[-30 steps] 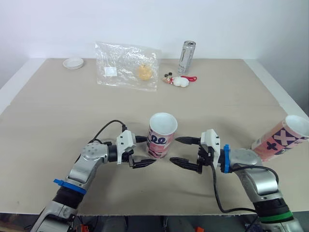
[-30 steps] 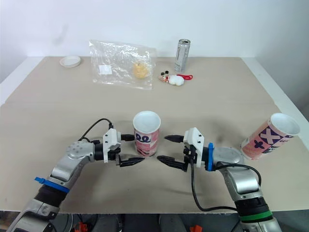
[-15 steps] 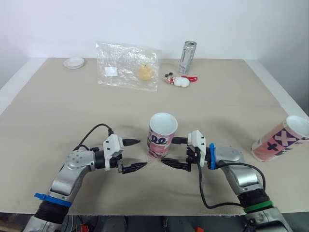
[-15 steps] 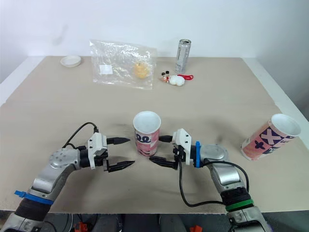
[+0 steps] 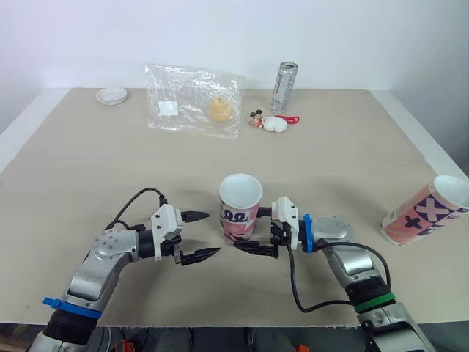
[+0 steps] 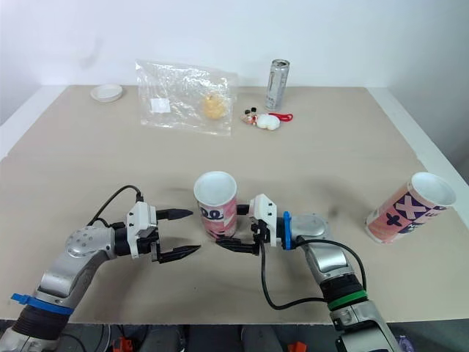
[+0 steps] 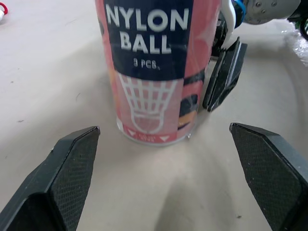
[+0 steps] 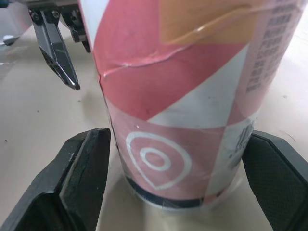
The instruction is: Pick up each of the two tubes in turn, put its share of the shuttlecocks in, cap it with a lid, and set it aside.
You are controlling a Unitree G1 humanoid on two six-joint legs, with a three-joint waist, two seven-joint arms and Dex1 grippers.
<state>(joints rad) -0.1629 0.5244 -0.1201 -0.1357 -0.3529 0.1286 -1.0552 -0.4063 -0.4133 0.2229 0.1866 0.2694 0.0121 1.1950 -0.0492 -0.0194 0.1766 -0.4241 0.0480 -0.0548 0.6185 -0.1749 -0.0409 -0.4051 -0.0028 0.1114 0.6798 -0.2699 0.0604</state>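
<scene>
At the far left corner of the tan table (image 5: 88, 169) lies a shallow white lid (image 5: 111, 94); just to its right, also along the far edge, lies a clear plastic bag (image 5: 193, 99) with something yellow inside, too small to tell; nearer the robot, the left gripper (image 5: 212, 233) hangs low over the table with its two black fingers (image 7: 62, 168) spread wide and grasping nothing, its tips pointing at the pink tube (image 5: 240, 209) and stopping short of it; the pink tube stands upright on the table near the front middle, its white mouth open to the top, and the left wrist view reads "NYLON BALL" over a shuttlecock drawing on its wall; from the other side the right gripper (image 5: 249, 229) grasps this tube low down, one finger on the far side and one on the near side, and in the right wrist view both fingers (image 8: 82, 168) lie against the tube's wall just above the table; far back, right of the bag, stands a silver can (image 5: 283, 86), with a small white and red toy (image 5: 270, 123) lying just in front of it; well apart, at the table's right edge, the second tube (image 5: 429, 210), pink and white with dark crosses, lies on its side, open mouth toward the right.
</scene>
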